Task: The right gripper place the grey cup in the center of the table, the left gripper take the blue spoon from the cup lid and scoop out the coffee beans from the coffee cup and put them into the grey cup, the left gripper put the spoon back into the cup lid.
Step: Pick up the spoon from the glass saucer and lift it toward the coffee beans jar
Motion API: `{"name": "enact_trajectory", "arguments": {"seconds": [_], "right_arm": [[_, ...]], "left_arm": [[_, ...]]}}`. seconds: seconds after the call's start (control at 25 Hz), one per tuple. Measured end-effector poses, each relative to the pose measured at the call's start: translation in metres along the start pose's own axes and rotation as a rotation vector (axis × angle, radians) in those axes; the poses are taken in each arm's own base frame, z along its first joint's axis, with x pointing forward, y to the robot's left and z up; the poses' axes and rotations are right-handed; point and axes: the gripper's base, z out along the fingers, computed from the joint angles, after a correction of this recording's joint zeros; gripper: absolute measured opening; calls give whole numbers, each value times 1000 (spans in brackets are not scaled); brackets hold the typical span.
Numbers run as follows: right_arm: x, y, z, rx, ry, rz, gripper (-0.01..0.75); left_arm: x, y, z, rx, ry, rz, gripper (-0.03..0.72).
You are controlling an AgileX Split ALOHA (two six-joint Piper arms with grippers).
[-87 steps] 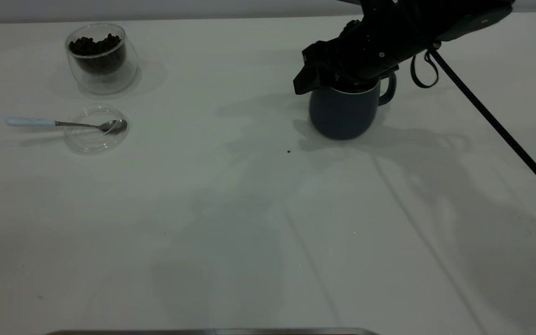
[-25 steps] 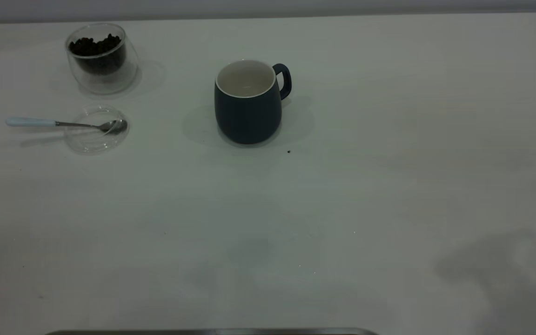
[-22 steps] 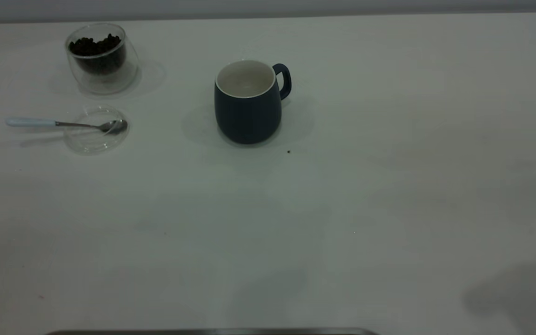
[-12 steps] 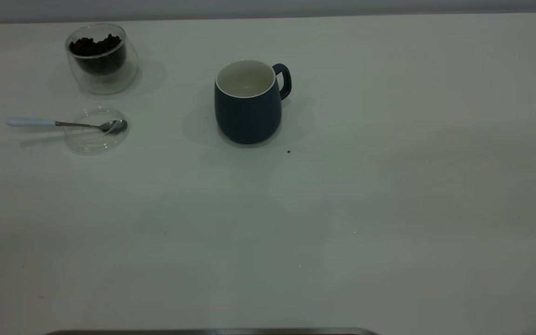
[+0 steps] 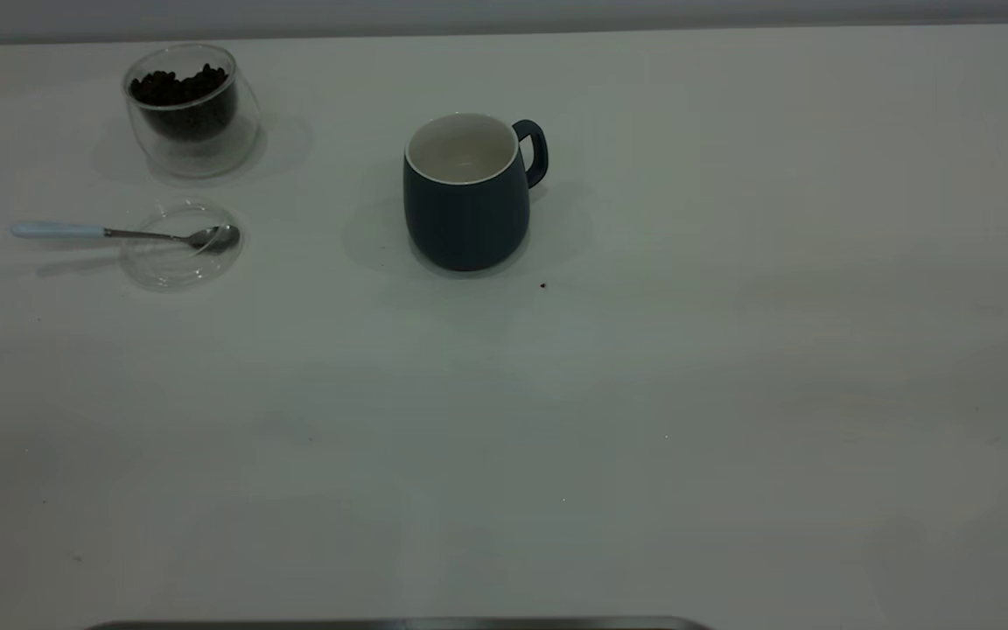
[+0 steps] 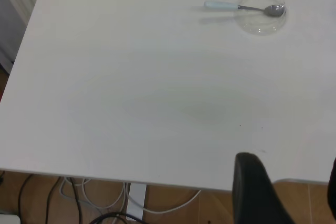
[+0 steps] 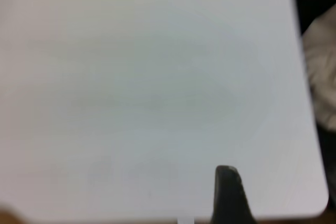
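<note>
From my remote station, the grey cup (image 5: pixel 466 206) stands upright and alone mid-desk (image 5: pixel 644 394), handle to the right. At far left, the blue spoon (image 5: pixel 110 232) lies with its bowl on the cup lid (image 5: pixel 180 262), just in front of the coffee cup (image 5: pixel 192 109) holding coffee beans (image 5: pixel 178 86). Both arms sit off the desk's edge; my left gripper (image 6: pixel 286 192) shows jaws spread, the right gripper's jaws I cannot tell.

Exterior cam looks down across the table (image 5: pixel 644 394); left wrist cam hangs off its edge, sharing the cup lid (image 5: pixel 180 258).
</note>
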Motion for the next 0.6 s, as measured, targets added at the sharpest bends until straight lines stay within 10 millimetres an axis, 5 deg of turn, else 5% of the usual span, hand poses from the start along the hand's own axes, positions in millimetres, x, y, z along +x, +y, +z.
{"name": "enact_trajectory", "arguments": {"seconds": [0.12,0.6], "right_arm": [[12,-2,-14,33,-108,41,453],[13,-1,-15,52,-111,11,453]], "left_arm": [[0,0,0,0,0,0,408],[0,0,0,0,0,0,408]]}}
